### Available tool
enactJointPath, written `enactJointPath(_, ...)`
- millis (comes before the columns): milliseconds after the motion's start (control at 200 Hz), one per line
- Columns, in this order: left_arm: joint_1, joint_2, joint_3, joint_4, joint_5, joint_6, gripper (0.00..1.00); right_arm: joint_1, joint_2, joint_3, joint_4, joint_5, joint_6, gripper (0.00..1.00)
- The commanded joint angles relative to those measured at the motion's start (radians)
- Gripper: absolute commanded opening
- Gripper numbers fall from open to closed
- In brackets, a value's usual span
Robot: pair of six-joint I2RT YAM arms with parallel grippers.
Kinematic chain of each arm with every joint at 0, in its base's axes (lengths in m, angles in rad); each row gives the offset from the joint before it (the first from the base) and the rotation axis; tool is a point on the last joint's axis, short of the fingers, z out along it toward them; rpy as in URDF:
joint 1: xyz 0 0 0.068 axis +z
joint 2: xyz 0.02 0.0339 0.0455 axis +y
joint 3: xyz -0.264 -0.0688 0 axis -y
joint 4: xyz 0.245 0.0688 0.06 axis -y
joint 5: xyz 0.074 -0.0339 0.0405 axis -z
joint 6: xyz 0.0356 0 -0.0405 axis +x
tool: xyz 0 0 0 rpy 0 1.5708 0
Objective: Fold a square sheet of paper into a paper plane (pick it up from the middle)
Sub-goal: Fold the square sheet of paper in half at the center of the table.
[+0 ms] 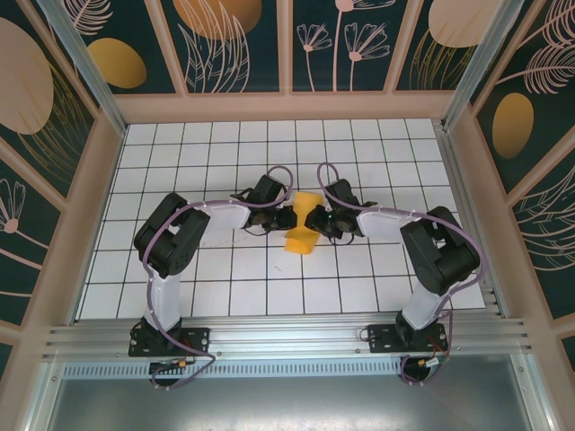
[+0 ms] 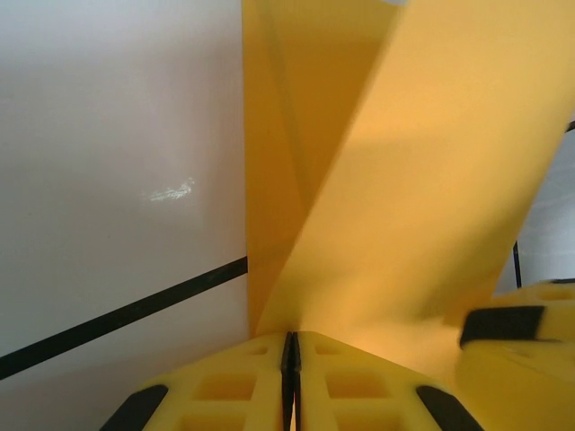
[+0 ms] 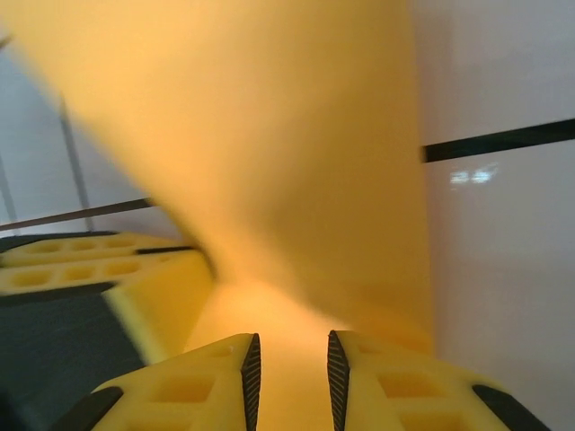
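Observation:
The orange-yellow sheet of paper [image 1: 303, 226] is a folded, creased shape held just above the tiled table between the two grippers. My left gripper [image 1: 286, 218] comes at it from the left. In the left wrist view its jaws [image 2: 290, 337] are pressed together on the paper's edge, and the folded paper [image 2: 404, 180] fans upward with a crease showing. My right gripper [image 1: 322, 219] meets the paper from the right. In the right wrist view it [image 3: 289, 346] stands with a clear gap between its pads, and the paper [image 3: 296, 162] runs through that gap without being pinched.
The white tiled table [image 1: 225, 287] with black grid lines spreads all round the paper. Wooden frame walls [image 1: 287, 108] close it in at the back and sides. A metal rail [image 1: 287, 337] carries both arm bases at the near edge. The left gripper's yellow fingers [image 3: 90, 269] sit close beside the right one.

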Motion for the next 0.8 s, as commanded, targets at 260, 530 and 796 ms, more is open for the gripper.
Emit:
enactJointPath(260,-0.005,0.060,-0.012,-0.098,-0.044,0.021,0.12,0.019,-0.021,-0.103,0.044,-0.043,0.032,0.25)
enactJointPath(530,-0.005,0.061,-0.016,-0.102,-0.049,0.026,0.12,0.012,-0.012,-0.147,0.080,-0.048,0.023,0.26)
enactJointPath(796,-0.005,0.058,-0.018,-0.103,-0.049,0.026,0.11,0.028,-0.134,-0.138,0.071,-0.105,0.021,0.26)
